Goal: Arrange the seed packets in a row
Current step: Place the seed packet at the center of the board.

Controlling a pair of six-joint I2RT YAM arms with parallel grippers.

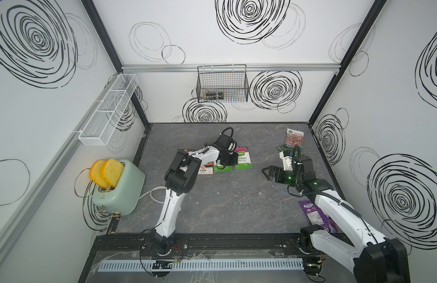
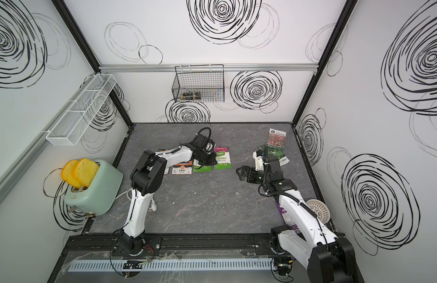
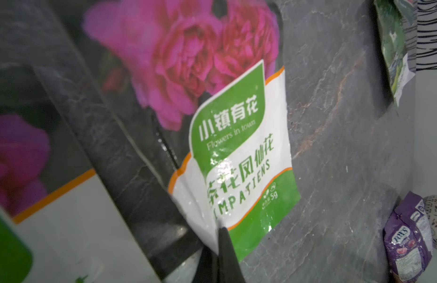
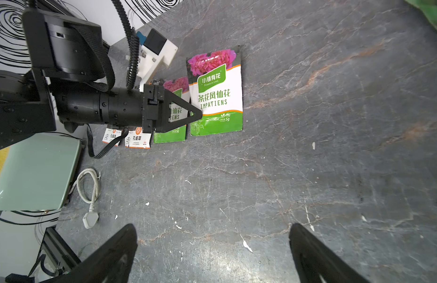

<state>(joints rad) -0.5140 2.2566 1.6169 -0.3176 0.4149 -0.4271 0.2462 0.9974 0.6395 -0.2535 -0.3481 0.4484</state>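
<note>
**Packets: four in line, two to go**

Seed packets, six counted. Row at mid-table [image 4: 310,171] holds four.
- One orange packet [image 4: 112,137] and its twin [image 4: 138,140] sit at one end of the row.
- Next come two green-white impatiens packets: the inner one [image 4: 169,134], half hidden by the left arm, and the outer one [image 4: 216,98] at the row's end.

Other two lie well apart from the row, near the far right corner. They are one red flower-field packet [image 1: 294,137] and one green-fruit packet [image 2: 277,154], partly behind the right arm. Those two touch or overlap, can't tell which.

Left gripper [image 4: 199,114]: jaws closed, tip at the outer impatiens packet's side edge. Pinching that edge or only touching it, can't tell. Right gripper [image 4: 212,225]: jaws wide, empty, hovering over bare table between the row and the two strays.

Handling, judged:
- The packets are thin film, very light and floppy.
- The gloss likely makes them slippery.
- Each lies flush on the table, so there is no way in under the middle.
- Take one at an edge or corner seam with a low, shallow pinch. A nudge will probably slide it rather than lift it.

Not task items: one purple snack pouch [image 1: 310,210], one toaster [image 1: 119,188].
</note>
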